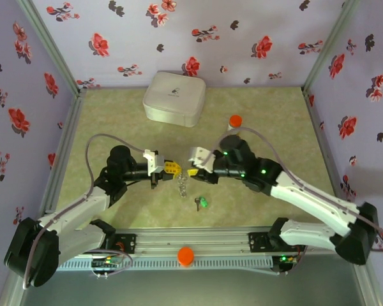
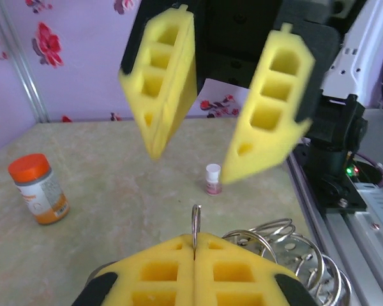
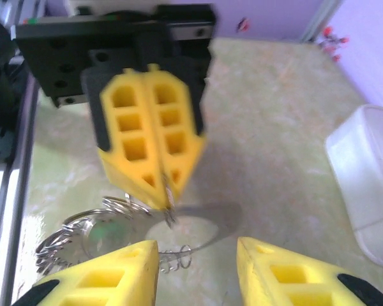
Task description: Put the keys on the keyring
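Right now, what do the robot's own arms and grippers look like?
Both arms have black joints, pale link shells and a thin greyish cable looping along them; small green lights dot the right arm. The left gripper and right gripper each carry two yellow fingers, wedge-shaped with square cut-out cells, on black mounts.

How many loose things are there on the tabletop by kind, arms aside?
White box: 1
Orange-capped bottle: 1
Small white-capped vial: 1
Green-headed key: 1
Keyring, a bunch of metal loops: 0
Total: 4
The shut left fingers pinch the keyring by a thin metal piece.
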You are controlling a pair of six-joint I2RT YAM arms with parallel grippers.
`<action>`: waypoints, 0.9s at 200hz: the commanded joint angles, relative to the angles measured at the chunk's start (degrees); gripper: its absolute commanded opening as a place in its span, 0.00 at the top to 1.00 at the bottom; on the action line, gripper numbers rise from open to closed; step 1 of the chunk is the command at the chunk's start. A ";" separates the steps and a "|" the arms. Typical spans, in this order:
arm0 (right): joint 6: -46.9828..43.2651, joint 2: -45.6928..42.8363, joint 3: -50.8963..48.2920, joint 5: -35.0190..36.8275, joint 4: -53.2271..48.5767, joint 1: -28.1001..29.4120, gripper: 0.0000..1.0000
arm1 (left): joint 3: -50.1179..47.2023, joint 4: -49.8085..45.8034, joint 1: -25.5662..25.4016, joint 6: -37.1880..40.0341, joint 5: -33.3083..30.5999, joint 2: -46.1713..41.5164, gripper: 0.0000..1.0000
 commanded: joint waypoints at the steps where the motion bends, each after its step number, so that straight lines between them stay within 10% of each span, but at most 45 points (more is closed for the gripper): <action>1: 4.73 -3.24 -5.07 -3.57 13.74 -1.48 0.62 | -1.37 12.93 -0.42 -4.52 -1.62 0.32 1.00; 64: 11.39 -3.32 -8.70 5.14 17.02 -1.41 0.64 | -1.72 11.38 -0.57 -3.93 -4.57 0.05 1.00; 132: 55.89 -5.63 -14.44 32.03 -2.24 -1.42 0.67 | 0.65 -1.37 -0.64 4.66 -17.12 -1.05 1.00; 180: 72.56 0.05 -15.19 20.39 -10.86 -0.99 0.66 | 0.70 0.47 -0.44 5.35 -20.76 1.59 1.00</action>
